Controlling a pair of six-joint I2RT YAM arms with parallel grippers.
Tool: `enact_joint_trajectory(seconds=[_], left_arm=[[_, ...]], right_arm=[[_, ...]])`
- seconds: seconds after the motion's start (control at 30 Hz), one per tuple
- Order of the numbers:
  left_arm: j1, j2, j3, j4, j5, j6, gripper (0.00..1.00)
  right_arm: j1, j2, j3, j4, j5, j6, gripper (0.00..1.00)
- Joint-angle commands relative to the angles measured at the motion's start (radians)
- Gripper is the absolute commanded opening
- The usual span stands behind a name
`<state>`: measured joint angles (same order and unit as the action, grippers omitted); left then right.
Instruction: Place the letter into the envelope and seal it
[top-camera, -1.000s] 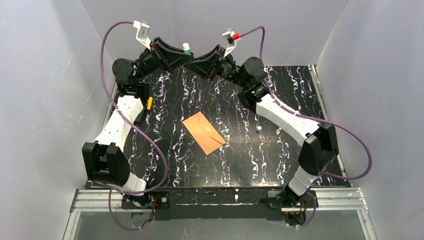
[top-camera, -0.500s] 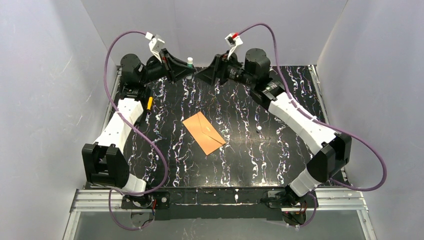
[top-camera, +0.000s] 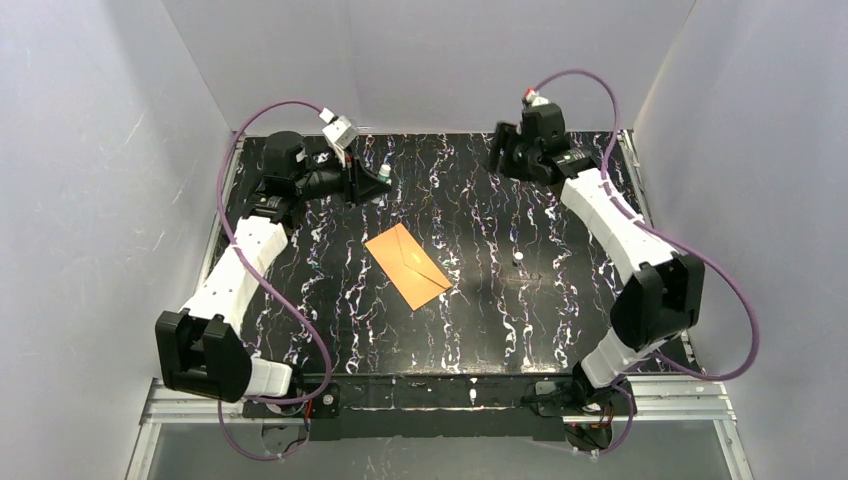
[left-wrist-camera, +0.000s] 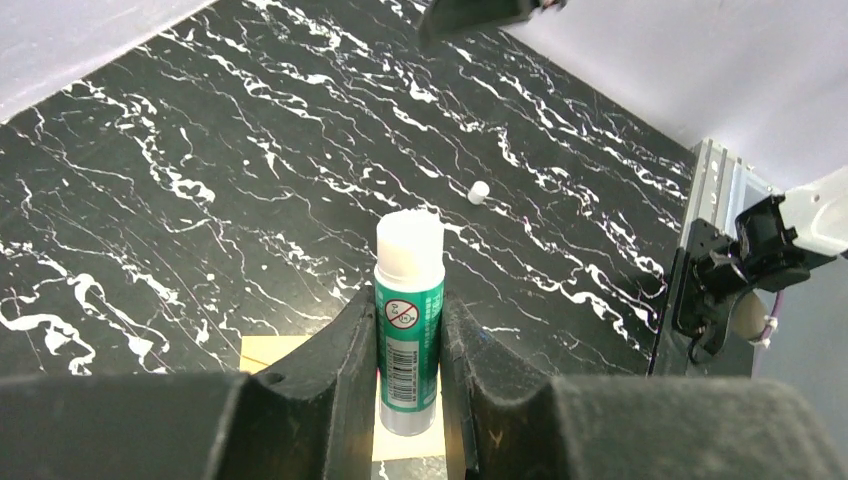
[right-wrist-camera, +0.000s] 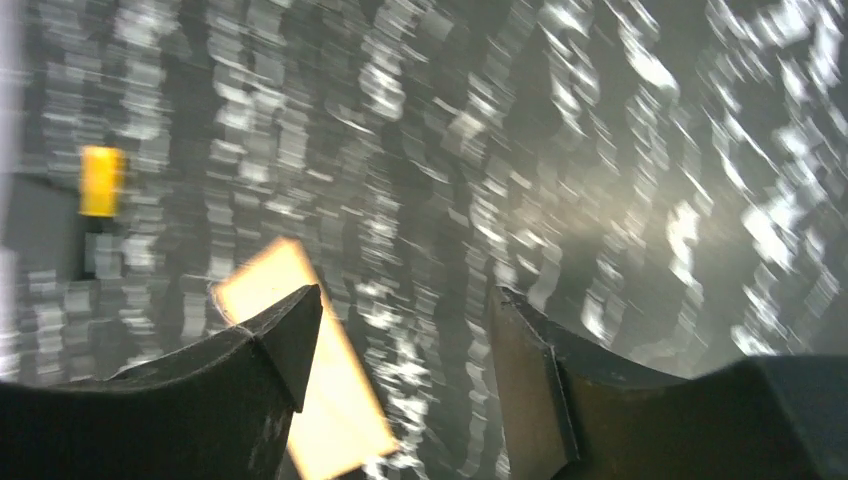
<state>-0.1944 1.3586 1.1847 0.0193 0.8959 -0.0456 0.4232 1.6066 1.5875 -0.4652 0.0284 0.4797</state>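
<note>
The left claw is closed narrowly on a glue stick. Its two dark fingers press the green barrel from either side. The stick stands upright in the grip, with its white uncapped tip rising clear above the fingertips. The green label carries a round red prohibition sign with a barcode printed below it. No wording on it can be read.

The right claw stands wide, with nothing between its fingers or touching them. Its own view is blurred.

The envelope lies flat on the counter, flap folded over its body. In the top view it sits well apart from both claws, on the arm-base side of them and roughly between the two. A tan corner of it shows just under the left claw in that wrist's view, behind the base of the stick. In the right wrist view it lies past the left finger, which partly covers it.

A small white cap sits on the counter well beyond the left claw. A blurred yellow object lies far off to the left of the right claw.
</note>
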Motion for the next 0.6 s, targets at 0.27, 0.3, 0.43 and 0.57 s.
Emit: enact_joint_trajectory(seconds=[0.27,0.3,0.43,0.57], left_arm=[[-0.043,-0.108,-0.093,-0.113,-0.030,0.053,0.00],[-0.045,-0.108,-0.098,-0.113,-0.027,0.053,0.00],[-0.050,-0.108,-0.108,-0.111,-0.023,0.026,0.00],[-0.053,-0.103,-0.104,-0.108,-0.023,0.015,0.00]], right_arm=[[-0.072,0.121,-0.246,-0.308,0.162,-0.079,0.62],[-0.072,0.119,-0.267,-0.291,0.158,-0.082,0.61],[-0.072,0.151,-0.285,-0.284,0.157,-0.088,0.58],[-0.072,0.194,-0.296,-0.291,0.149,-0.087,0.57]])
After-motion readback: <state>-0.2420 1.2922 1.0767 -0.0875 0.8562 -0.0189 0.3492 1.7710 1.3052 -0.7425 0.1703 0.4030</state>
